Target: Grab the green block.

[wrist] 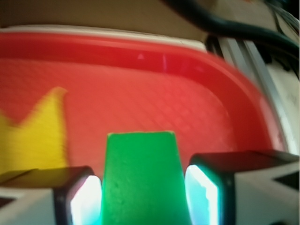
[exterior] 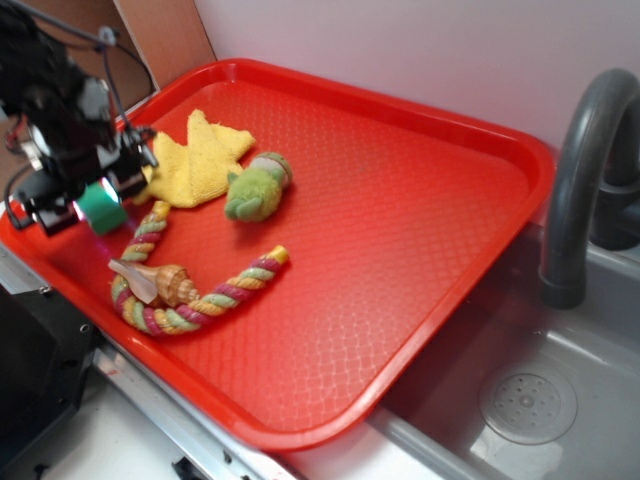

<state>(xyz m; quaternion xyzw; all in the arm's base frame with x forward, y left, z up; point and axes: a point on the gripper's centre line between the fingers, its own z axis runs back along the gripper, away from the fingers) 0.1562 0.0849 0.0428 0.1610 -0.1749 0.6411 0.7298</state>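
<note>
The green block (exterior: 103, 209) sits between my gripper's (exterior: 92, 207) two fingers near the left rim of the red tray (exterior: 400, 250). In the wrist view the block (wrist: 140, 164) fills the gap between the pads (wrist: 86, 201), and both pads press against its sides. My gripper (wrist: 143, 199) is shut on the block. I cannot tell whether the block rests on the tray or is held just above it.
A yellow star-shaped cloth (exterior: 200, 160) lies just right of the gripper and shows in the wrist view (wrist: 33, 136). A fuzzy light-green plush toy (exterior: 256, 190), a striped rope (exterior: 200, 305) and a shell (exterior: 160, 283) lie nearby. A grey faucet (exterior: 580, 170) and sink (exterior: 527, 405) are at the right.
</note>
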